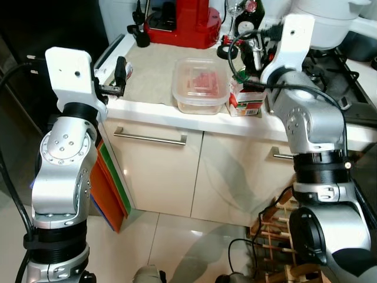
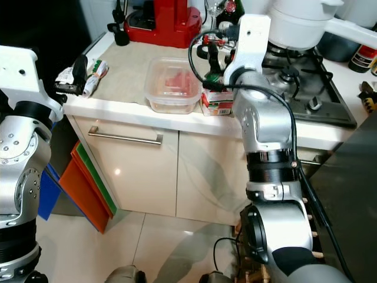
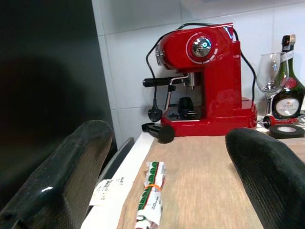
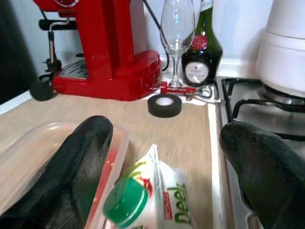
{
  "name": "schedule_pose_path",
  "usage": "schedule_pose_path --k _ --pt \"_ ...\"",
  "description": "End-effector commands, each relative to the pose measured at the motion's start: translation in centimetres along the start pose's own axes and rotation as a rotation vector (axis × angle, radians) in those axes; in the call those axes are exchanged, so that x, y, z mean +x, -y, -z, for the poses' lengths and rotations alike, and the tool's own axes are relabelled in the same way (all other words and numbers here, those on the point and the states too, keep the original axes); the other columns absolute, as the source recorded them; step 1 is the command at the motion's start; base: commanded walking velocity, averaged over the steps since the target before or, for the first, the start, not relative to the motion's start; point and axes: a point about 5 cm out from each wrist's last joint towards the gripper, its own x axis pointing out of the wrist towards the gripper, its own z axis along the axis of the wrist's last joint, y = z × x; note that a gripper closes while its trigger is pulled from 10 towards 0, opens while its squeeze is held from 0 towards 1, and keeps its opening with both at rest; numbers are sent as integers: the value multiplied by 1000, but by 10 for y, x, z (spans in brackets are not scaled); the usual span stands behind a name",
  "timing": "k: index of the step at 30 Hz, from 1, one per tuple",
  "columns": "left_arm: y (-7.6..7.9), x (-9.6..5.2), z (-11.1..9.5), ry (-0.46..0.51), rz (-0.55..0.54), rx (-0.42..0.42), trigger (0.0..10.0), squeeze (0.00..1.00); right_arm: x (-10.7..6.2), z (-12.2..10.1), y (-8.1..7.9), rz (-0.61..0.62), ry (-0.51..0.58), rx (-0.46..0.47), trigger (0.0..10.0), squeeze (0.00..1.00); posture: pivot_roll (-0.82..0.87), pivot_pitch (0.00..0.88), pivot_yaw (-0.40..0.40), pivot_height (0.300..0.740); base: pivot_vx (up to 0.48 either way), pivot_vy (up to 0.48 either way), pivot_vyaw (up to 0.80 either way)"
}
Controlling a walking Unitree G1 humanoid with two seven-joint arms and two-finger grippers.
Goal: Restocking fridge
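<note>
Red coffee machine (image 1: 181,22) behind carton (image 1: 246,100)

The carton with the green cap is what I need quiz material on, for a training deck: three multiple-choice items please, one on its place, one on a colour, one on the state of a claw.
1. Where does the carton stand?
A. on the floor
B. on the counter, right beside the clear plastic container
C. on the hob

2. What colour is the coffee machine?
A. red
B. white
C. blue

3. How is the right claw set?
A. shut on the wine glass
B. shut on the carton
C. open, a finger on either side of the carton's cap

Answers:
1 B: both eye views show it at the counter's front edge against the container.
2 A: its body is bright red in the left wrist view.
3 C: in the right wrist view the two black fingers stand wide apart, with the green cap between them, not gripped.
</note>
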Motion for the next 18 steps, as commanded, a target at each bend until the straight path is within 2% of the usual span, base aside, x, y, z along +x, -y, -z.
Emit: schedule_pose_path --k 1,6,9,18 --pt "2 3 -3 15 -1 4 10000 0 -3 -3 -4 -28 1 7 10000 0 106 0 -26 726 0 0 0" --pt "3 5 -3 21 -1 -1 10000 0 -1 6 -4 -31 -46 27 10000 0 101 0 -26 726 0 0 0" --pt "4 5 -3 20 0 -4 10000 0 0 16 -10 -53 -95 25 10000 0 105 0 -25 726 0 0 0" --pt "0 5 -3 19 -7 -6 10000 0 3 22 -19 -95 -158 48 10000 0 118 5 -20 726 0 0 0"
